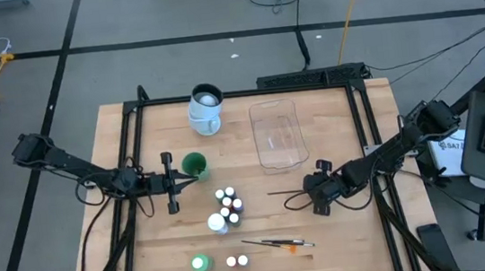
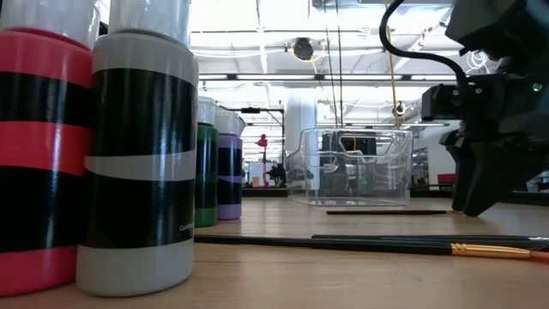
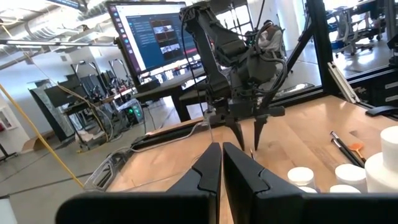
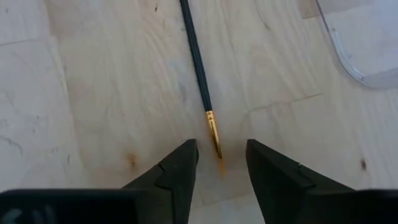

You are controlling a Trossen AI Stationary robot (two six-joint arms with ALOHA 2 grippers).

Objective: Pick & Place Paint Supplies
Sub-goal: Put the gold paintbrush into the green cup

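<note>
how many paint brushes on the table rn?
4. One thin dark-handled brush lies alone below the clear plastic tray, its tip between the right hand's fingers. Three more brushes lie together near the front edge. Others could be hidden.

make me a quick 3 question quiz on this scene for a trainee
1. True or false: the right gripper has already lifted the dark-handled brush off the table.
2. What sits beside the clear tray? A) white cup B) red box C) blue bowl
3. Fill in: the left gripper has its fingers ____.

Key:
1. False. The brush lies flat, its tip between open fingers.
2. A, the white cup.
3. shut
</note>
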